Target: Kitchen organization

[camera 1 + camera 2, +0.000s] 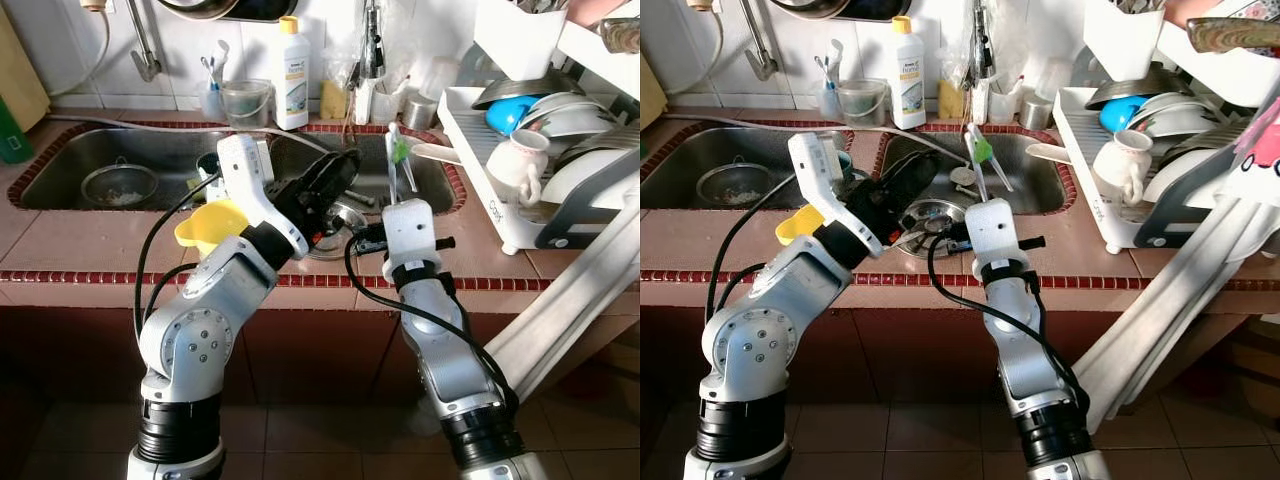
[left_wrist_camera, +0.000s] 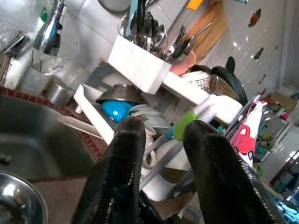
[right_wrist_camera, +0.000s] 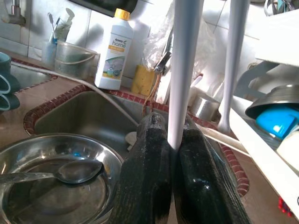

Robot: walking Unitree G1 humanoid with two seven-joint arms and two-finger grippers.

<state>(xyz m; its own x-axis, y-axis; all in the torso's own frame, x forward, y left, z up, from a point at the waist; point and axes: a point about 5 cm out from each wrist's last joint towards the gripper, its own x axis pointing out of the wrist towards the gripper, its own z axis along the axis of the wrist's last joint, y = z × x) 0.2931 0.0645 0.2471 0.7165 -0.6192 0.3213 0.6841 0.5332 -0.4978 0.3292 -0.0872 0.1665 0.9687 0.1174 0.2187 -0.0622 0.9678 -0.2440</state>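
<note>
Right tool [image 3: 173, 140] clamped on upright white tongs [image 3: 184, 70], above steel bowl [image 3: 51, 186] holding spoon [image 3: 70, 171]. Left tool [image 2: 163, 149] open, empty, just beside tongs, over sink [image 1: 420, 175].

Yellow funnel [image 1: 208, 226], blue bowl [image 1: 510, 112], red-tiled counter edge [image 1: 90, 277]

A pair of white plastic tongs [image 1: 398, 170] with a green joint at the top stands upright over the sink's right basin, one leg pinched at its lower end by the right gripper [image 3: 174, 140] (the other leg hangs free beside it). Below, a steel bowl [image 3: 51, 179] holds a spoon [image 3: 60, 172].
</note>
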